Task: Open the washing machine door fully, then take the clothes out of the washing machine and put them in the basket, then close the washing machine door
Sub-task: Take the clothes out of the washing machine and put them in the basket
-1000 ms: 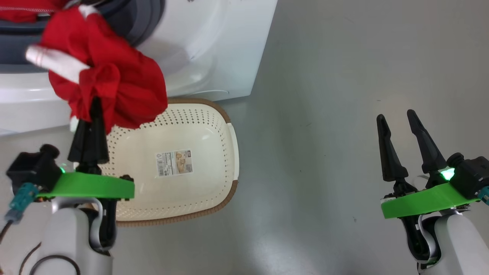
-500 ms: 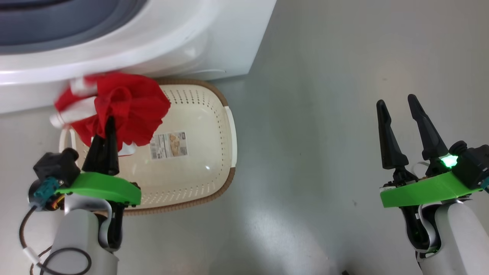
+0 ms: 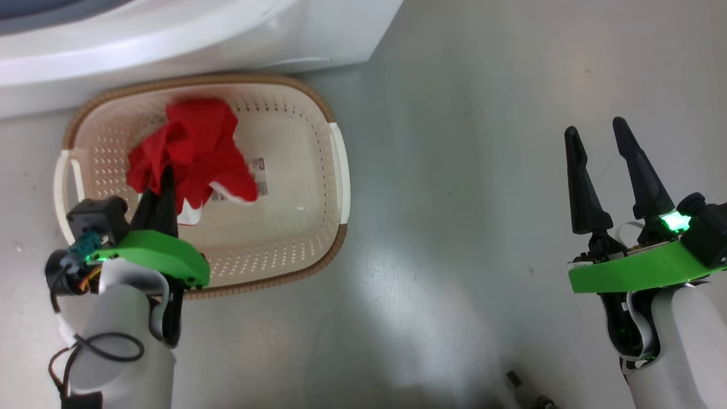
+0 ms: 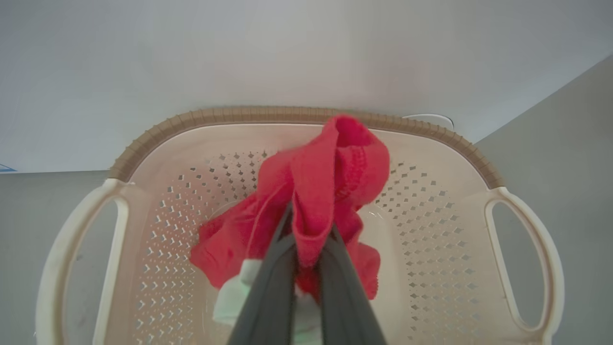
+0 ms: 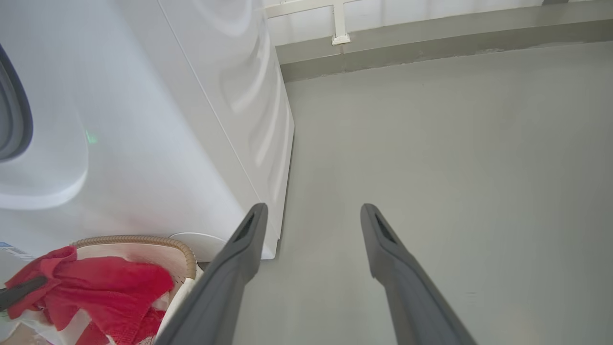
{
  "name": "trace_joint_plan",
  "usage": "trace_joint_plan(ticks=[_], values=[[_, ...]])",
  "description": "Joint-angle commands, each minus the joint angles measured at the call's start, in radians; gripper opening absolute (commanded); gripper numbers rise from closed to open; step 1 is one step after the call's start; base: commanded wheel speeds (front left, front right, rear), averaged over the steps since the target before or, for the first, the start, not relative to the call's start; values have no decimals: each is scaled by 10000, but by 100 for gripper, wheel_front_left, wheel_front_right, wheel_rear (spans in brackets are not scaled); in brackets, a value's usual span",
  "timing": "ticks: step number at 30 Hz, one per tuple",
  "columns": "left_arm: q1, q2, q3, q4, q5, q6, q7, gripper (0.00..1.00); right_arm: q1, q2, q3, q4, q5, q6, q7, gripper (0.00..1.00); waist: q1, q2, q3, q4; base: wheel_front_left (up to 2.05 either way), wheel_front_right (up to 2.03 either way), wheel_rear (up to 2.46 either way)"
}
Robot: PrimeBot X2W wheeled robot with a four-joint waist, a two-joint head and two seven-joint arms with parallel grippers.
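Note:
The red garment with white trim hangs down into the cream basket, which stands on the floor right in front of the white washing machine. My left gripper is shut on a fold of it, over the basket's left half. The left wrist view shows both fingers pinching the red fabric inside the basket. My right gripper hovers open over bare floor, far right of the basket, holding nothing; its fingers stand wide apart. The door is out of view, and the grey cloth is hidden.
The machine's front rises just behind the basket; a strip of its grey rubber ring shows. Grey floor spreads between the basket and my right arm. A wall base runs behind.
My left gripper has carried the red garment down from the drum mouth into the basket. The head camera has tilted down. The right gripper has stayed open and barely moved.

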Motion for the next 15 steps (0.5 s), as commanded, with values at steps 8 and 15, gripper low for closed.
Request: trace_joint_plan(ticks=[8, 15], values=[[-366, 249, 20, 1073, 225, -55, -51, 0, 62, -144, 161, -326, -87, 63, -63, 100, 0, 0, 489, 98, 0, 0, 0], [-642, 248, 22, 1345, -20, -56, -51, 45, 30, -178, 207, -294, -95, 63, -63, 100, 0, 0, 506, 127, 0, 0, 0]])
